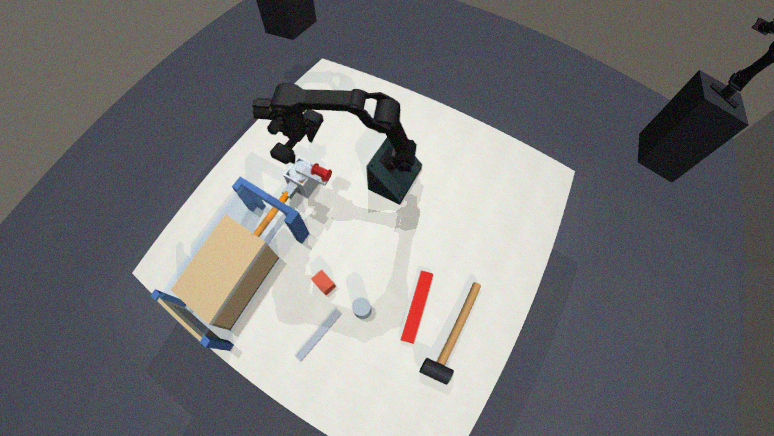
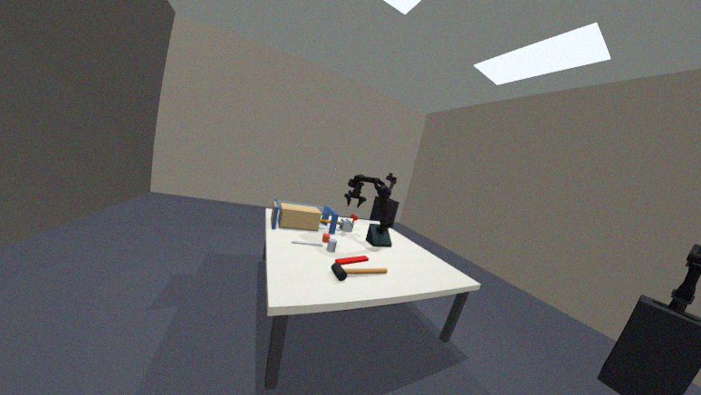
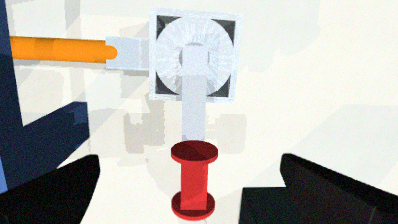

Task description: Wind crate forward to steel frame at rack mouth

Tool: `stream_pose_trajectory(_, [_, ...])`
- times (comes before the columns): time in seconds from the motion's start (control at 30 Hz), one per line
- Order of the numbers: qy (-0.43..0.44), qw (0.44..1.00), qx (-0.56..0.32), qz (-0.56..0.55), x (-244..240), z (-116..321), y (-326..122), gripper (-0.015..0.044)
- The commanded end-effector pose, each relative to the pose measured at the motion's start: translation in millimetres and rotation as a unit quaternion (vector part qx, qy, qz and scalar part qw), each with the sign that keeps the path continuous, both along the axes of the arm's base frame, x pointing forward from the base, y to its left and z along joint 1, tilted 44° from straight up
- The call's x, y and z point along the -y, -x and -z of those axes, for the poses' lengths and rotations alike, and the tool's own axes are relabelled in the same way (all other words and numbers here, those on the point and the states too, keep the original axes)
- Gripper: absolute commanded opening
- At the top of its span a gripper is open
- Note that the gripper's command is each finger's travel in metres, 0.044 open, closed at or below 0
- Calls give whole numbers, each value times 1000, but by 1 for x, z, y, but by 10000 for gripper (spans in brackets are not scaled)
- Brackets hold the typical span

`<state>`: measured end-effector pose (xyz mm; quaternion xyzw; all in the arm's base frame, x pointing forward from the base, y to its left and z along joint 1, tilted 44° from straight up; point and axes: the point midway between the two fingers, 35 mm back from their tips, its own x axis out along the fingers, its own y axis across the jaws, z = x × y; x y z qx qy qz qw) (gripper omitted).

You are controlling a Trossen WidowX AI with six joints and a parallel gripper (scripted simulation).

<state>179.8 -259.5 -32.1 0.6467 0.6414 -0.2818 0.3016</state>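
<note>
My gripper [image 1: 297,141] [image 2: 354,204] [image 3: 192,162] is open and empty, above the winch. The grey winch [image 2: 346,226] [image 3: 170,55] has the handle's flat grey arm [image 3: 194,110] across its top, with that arm's end over the round centre. The handle's red knob [image 1: 321,172] [image 2: 353,216] [image 3: 194,185] stands out to one side; in the wrist view it appears between the spread fingers, not gripped. An orange strap [image 1: 270,213] [image 3: 60,49] runs from the winch to the tan crate [image 1: 222,265] [image 2: 300,216]. The crate looks flat, with a gap before the blue mouth frame [image 1: 263,196] [image 2: 336,220].
A blue rear frame [image 1: 205,342] stands behind the crate. A red block [image 1: 323,282], a grey cylinder [image 1: 361,307], a grey bar [image 1: 318,334], a red bar [image 1: 417,307] and a mallet [image 1: 437,371] are on the bench. My dark arm base [image 1: 394,170] stands beside the winch.
</note>
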Motion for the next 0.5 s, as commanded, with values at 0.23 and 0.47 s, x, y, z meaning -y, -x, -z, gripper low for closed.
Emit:
stream_pose_trajectory(0.23, [-10,1000,-7,-6,0,0,0,230])
stream_pose_trajectory(0.47, [-10,1000,-7,-6,0,0,0,46])
